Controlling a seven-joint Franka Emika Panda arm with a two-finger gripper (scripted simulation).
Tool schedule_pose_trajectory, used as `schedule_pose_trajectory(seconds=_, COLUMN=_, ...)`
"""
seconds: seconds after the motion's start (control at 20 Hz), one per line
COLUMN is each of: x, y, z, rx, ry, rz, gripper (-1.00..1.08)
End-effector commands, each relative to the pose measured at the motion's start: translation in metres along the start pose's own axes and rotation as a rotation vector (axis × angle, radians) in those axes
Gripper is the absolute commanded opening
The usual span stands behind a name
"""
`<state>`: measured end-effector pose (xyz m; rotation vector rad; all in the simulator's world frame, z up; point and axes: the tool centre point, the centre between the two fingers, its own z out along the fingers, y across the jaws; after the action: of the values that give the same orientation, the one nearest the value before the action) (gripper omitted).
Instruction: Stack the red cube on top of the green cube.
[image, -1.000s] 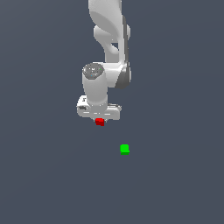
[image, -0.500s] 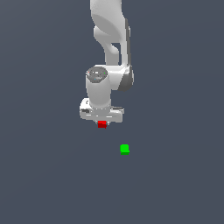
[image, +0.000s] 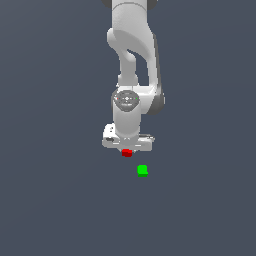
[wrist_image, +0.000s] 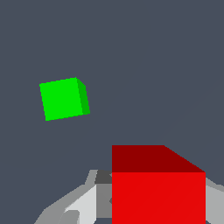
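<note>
The red cube (image: 127, 153) is held between the fingers of my white gripper (image: 127, 150), lifted off the grey floor. In the wrist view the red cube (wrist_image: 157, 188) fills the near foreground between the grey fingers (wrist_image: 78, 203). The green cube (image: 142, 170) sits on the floor, a short way toward the exterior view's right and nearer the camera than the gripper. It shows in the wrist view (wrist_image: 63, 98) apart from the red cube, with bare floor between them.
The white arm (image: 132, 60) rises above the gripper. A plain dark grey floor (image: 60, 200) surrounds both cubes.
The gripper has moved with the red cube toward the exterior view's right and slightly lower in the picture, closer to the green cube. The green cube has not moved.
</note>
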<state>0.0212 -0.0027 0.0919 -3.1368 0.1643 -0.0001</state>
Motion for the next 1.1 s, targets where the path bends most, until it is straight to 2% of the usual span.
schedule_pose_trajectory(seconds=0.0, x=0.012, y=-0.016, z=0.006, rx=0.000, ry=0.001, rz=0.000, gripper=-1.00)
schedule_pose_trajectory(seconds=0.5, x=0.048, y=-0.061, z=0.025, rx=0.000, ry=0.000, rz=0.000, gripper=-1.00)
schedule_pose_trajectory(seconds=1.05, x=0.060, y=-0.074, z=0.030, rx=0.000, ry=0.000, rz=0.000, gripper=-1.00)
